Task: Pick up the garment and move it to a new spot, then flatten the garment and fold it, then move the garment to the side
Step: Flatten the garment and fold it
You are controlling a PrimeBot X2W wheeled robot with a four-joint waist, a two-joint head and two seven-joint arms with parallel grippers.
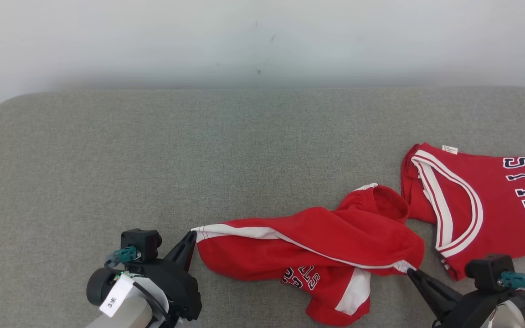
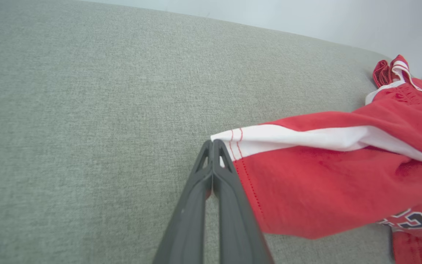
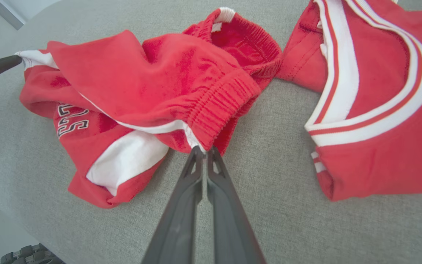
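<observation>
Two garments: red shorts with white side stripes (image 1: 317, 237) and a red sleeveless jersey with white-trimmed neckline (image 1: 486, 205) are laid on a grey woven padded surface (image 1: 198, 150).
Shorts position: crumpled at the near right, just beside the jersey.
Left gripper (image 1: 193, 234): fingers pressed together, white-striped hem corner pinched at the tips.
Right gripper (image 1: 409, 271): fingers closed, elastic waistband edge pinched.

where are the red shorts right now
Head view, lower right of centre: the red shorts span between the left gripper and right gripper on the grey cushion, just left of the jersey.
</observation>
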